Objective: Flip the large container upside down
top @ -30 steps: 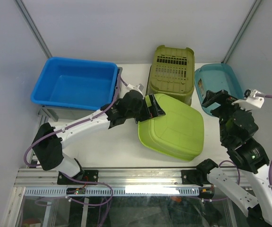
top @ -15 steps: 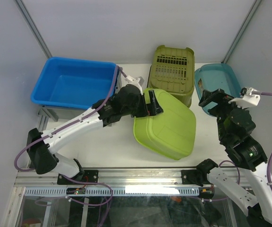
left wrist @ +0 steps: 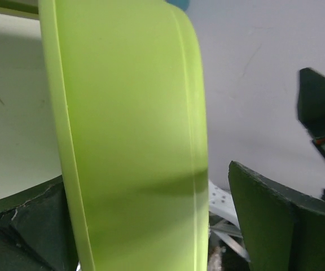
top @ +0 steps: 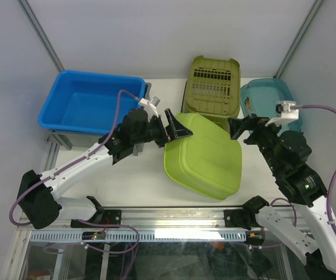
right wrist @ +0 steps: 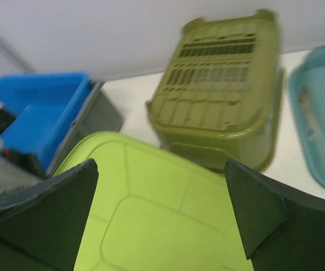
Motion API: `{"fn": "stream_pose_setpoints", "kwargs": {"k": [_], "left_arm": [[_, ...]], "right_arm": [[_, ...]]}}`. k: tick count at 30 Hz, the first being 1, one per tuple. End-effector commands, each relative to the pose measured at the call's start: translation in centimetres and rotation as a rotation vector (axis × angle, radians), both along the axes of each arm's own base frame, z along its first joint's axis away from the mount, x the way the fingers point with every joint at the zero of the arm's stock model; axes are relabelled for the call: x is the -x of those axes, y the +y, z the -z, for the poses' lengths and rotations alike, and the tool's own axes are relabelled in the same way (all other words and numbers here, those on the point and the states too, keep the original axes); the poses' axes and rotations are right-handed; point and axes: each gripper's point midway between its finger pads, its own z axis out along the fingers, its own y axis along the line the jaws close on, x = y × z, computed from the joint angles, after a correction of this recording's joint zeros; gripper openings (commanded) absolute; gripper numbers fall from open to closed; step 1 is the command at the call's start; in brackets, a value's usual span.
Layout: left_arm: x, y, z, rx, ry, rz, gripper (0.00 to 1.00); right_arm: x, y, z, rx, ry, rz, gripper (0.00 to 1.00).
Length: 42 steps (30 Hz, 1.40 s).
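Only slivers of the large dark-grey container (top: 65, 139) show, under and beside the bright blue tub (top: 92, 105); the right wrist view shows one grey wall (right wrist: 89, 116). A lime-green tub (top: 206, 154) lies upside down mid-table. My left gripper (top: 175, 125) is open and straddles its left wall (left wrist: 134, 141). There is a gap between the wall and the right finger (left wrist: 269, 220). My right gripper (top: 245, 126) is open and empty, hovering over the lime tub's far right edge (right wrist: 168, 226).
An olive-green slotted crate (top: 212, 90) stands upside down at the back, close behind the lime tub. A teal tub (top: 270, 99) sits at the back right. The blue tub fills the back left corner. Frame posts rise at both back corners.
The lime tub has shifted left and dropped flatter, bottom up. My left gripper pulled back left and stayed open at its wall. My right gripper swung left toward the tub.
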Motion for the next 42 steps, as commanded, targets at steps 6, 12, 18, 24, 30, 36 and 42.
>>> {"fn": "stream_pose_setpoints", "kwargs": {"k": [6, 12, 18, 24, 30, 36, 42], "left_arm": [[1.8, 3.1, -10.5, 0.535, -0.070, 0.065, 0.99], [1.7, 3.7, -10.5, 0.580, -0.050, 0.044, 0.99], [1.5, 3.8, -10.7, 0.591, -0.048, 0.033, 0.99], [1.5, 3.8, -10.8, 0.650, -0.025, 0.040, 0.99], [0.9, 3.9, -10.1, 0.683, 0.012, 0.011, 0.99], [1.0, 3.9, -10.3, 0.686, 0.012, 0.010, 0.99], [1.2, 4.4, -10.6, 0.638, -0.023, 0.001, 0.99]], "right_arm": [[5.1, 12.2, -2.0, 0.003, -0.035, -0.786, 0.99], [6.3, 13.6, -3.1, -0.081, -0.073, -0.878, 0.99], [5.8, 15.0, -3.2, -0.142, -0.019, -0.909, 0.99], [11.0, 18.5, -5.6, -0.161, -0.113, -1.258, 0.99], [13.1, 22.0, -4.7, -0.150, -0.082, -1.378, 0.99], [10.3, 23.3, 0.4, -0.084, 0.060, -1.226, 0.99], [6.5, 18.4, 4.0, 0.103, 0.134, -0.883, 0.99]]}}
